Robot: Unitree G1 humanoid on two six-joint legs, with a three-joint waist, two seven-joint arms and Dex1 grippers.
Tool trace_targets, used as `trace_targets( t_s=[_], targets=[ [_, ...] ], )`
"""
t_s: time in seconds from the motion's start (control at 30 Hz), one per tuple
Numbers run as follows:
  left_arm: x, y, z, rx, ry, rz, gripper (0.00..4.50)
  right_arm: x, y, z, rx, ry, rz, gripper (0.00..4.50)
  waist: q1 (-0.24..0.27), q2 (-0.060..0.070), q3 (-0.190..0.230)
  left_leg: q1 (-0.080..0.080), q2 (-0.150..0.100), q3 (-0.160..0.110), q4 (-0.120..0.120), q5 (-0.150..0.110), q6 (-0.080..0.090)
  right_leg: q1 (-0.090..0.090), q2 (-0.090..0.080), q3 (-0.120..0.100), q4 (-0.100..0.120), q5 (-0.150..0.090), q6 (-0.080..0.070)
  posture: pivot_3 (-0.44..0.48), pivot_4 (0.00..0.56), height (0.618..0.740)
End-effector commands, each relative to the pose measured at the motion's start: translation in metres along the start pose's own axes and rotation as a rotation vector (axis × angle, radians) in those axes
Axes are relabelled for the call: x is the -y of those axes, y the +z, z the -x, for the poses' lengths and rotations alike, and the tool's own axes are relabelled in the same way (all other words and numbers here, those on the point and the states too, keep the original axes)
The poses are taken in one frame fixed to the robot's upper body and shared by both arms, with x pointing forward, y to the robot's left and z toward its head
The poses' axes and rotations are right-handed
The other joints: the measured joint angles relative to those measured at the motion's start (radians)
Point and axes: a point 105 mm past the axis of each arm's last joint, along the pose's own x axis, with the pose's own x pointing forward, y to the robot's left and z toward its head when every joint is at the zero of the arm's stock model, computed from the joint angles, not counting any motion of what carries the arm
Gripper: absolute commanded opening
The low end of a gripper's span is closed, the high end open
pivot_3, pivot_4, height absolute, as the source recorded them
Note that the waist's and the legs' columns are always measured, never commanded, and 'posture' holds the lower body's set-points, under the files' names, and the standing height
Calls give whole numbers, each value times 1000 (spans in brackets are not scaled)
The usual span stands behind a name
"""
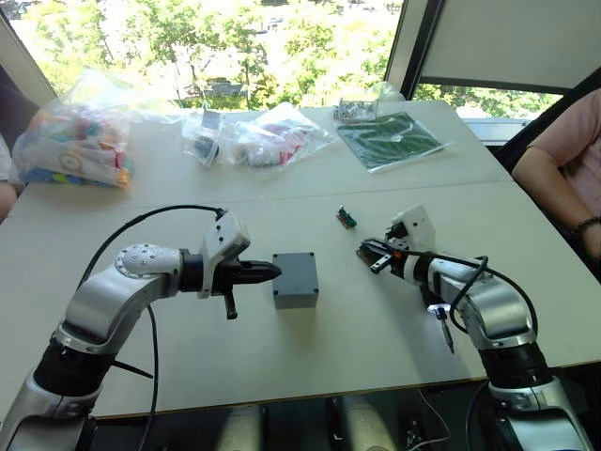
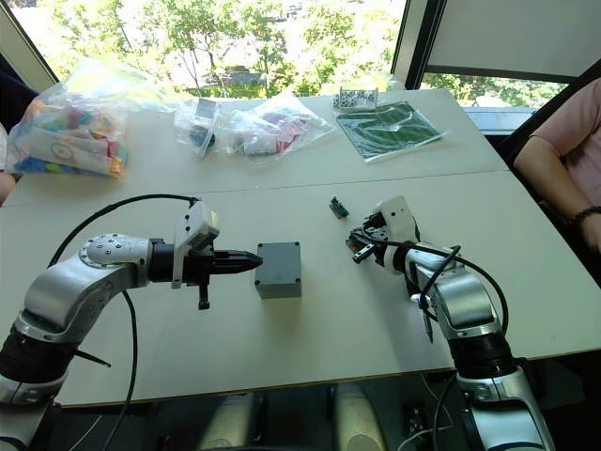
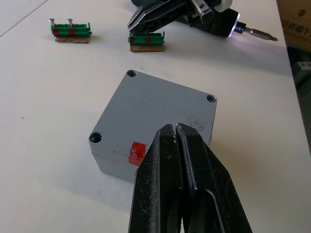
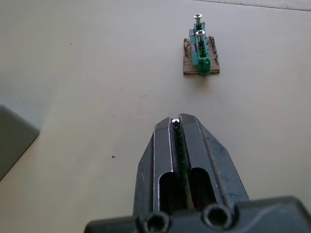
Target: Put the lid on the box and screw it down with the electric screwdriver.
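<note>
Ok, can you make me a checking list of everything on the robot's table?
Surface: white table.
Job's things: shallow grey plastic lid sits on the square grey box, and the corner holes in view are empty; black pen-shaped electric screwdriver by the right arm.
Clutter: small green connectors; clear plastic bags; green sheet.
Grippers: left gripper shut, at the box; right gripper shut on what looks like a small silver screw.
Cables: black cable over left arm.
Surroundings: windows, trees, a person's arm.

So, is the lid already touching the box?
Touching. The left wrist view shows the lid seated flat on the box, edges aligned, with only a thin seam and no open gap between them.
</note>
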Motion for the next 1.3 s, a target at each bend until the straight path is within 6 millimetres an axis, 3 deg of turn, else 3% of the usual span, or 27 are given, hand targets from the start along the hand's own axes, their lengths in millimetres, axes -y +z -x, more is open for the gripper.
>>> trace_targets(
  t_s=[0.03,0.5,0.57,0.73,0.93,1.3],
  targets=[
    [2,7,2,15,-1,-44,0,1,15,4,55,-5,13,58,0,0,0,0,0,0,0,0,0,0,0,0,0,0,0,0,150,740],
    [-1,7,7,12,5,-45,0,2,48,16,168,6,-26,58,0,0,0,0,0,0,0,0,0,0,0,0,0,0,0,0,150,740],
    [-3,9,12,21,10,-36,0,-8,58,18,199,58,-18,58,-1,0,0,0,0,0,0,0,0,0,0,0,0,0,0,0,150,740],
    [-10,-6,29,-30,48,-7,0,-65,79,20,271,319,41,58,-11,0,0,1,1,0,-2,0,0,-1,1,0,0,0,0,0,150,740],
    [-11,-13,34,-39,76,15,0,-83,71,11,236,378,41,58,-15,0,0,0,0,0,-1,0,0,0,-1,0,0,0,0,0,150,740],
    [-10,-12,30,-31,87,12,0,-85,61,2,186,391,57,58,-22,0,0,0,0,0,-1,0,0,-1,0,0,0,0,0,0,150,740]
  ],
)
